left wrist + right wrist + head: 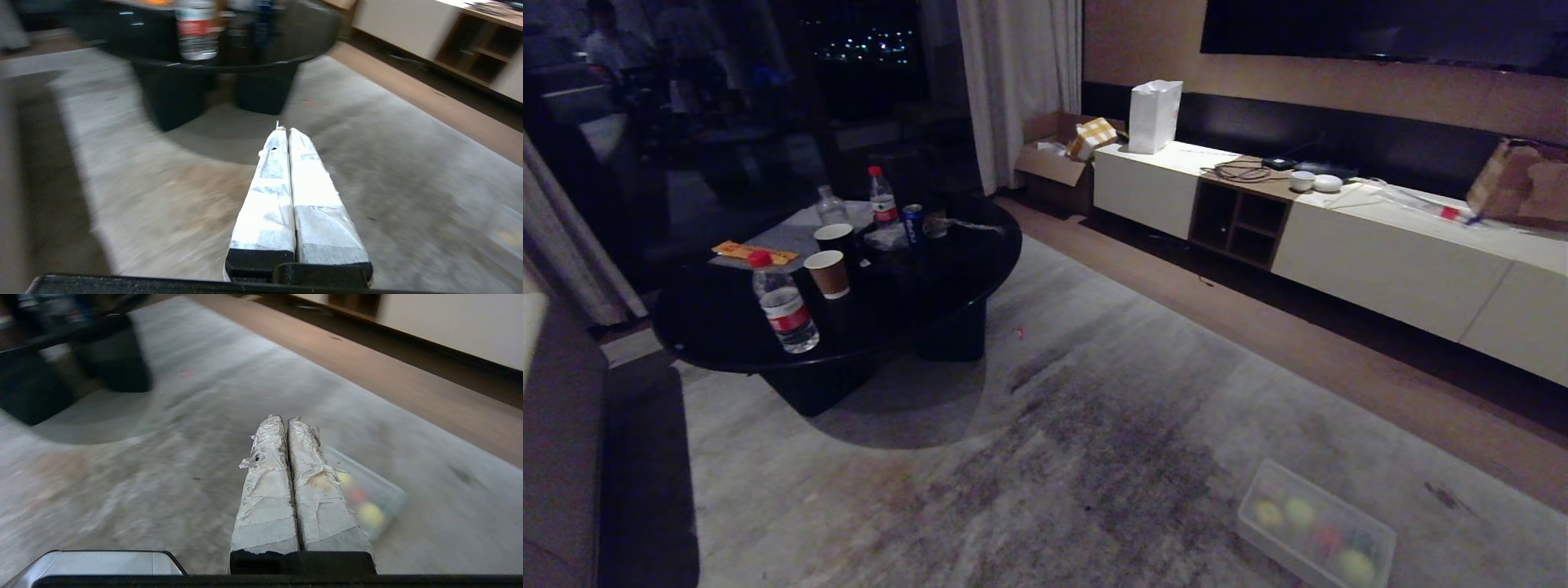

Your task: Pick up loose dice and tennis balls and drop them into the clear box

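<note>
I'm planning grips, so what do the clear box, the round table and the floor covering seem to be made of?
The clear box looks like thin translucent plastic, slightly frosted: coloured balls and dice show blurred through its walls. The round table seems glossy black, lacquered or glass-topped; it mirrors light and cups. The floor covering looks like a low-pile grey woven rug, matte and mottled.

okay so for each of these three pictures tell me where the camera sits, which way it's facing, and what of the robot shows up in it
Head view: high on the robot, looking forward and down across the rug at the black coffee table, TV cabinet and clear box; neither arm shows.
Left wrist view: behind the left gripper, shut and empty, aimed at the coffee table's base.
Right wrist view: behind the right gripper, shut and empty, above the rug, the clear box just beyond its fingers.
Shared: all three show rug and table; head and right wrist views share the box.
</note>
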Motion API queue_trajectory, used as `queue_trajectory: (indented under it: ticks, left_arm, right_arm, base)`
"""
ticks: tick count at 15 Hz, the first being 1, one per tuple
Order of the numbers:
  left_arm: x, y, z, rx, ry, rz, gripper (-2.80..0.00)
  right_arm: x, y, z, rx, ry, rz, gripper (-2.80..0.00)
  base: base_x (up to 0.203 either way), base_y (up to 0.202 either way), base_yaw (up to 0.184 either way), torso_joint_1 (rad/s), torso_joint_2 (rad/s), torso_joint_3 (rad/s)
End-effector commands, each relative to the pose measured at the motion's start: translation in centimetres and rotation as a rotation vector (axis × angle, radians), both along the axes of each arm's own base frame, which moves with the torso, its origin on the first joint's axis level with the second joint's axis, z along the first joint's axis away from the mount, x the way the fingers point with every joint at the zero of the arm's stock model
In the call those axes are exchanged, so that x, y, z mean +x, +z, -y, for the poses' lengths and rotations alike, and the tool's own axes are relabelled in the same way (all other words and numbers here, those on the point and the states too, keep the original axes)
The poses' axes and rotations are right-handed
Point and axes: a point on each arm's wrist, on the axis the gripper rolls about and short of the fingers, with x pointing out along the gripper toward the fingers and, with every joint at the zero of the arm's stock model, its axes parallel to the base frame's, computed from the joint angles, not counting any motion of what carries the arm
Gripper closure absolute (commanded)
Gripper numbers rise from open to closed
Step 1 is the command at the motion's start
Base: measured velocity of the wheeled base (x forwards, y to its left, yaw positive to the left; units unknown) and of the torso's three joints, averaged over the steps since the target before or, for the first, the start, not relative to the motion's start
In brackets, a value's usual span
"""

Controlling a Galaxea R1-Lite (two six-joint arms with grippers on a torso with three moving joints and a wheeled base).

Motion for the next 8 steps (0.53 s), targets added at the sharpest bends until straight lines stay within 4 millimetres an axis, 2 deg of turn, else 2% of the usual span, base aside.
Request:
queue_trajectory:
  ticks: [1, 8]
  left_arm:
    - [0.02, -0.04, 0.00, -0.001, 0.000, -0.003, 0.00]
    - [0.02, -0.04, 0.00, -0.002, 0.000, -0.003, 0.00]
  right_arm:
    - [0.01, 0.00, 0.00, 0.000, 0.001, -0.002, 0.00]
    - [0.01, 0.01, 0.00, 0.000, 0.002, -0.001, 0.00]
  base:
    - [0.001, -0.008, 0.162, 0.000, 0.00, 0.004]
    - [0.000, -0.008, 0.163, 0.001, 0.00, 0.004]
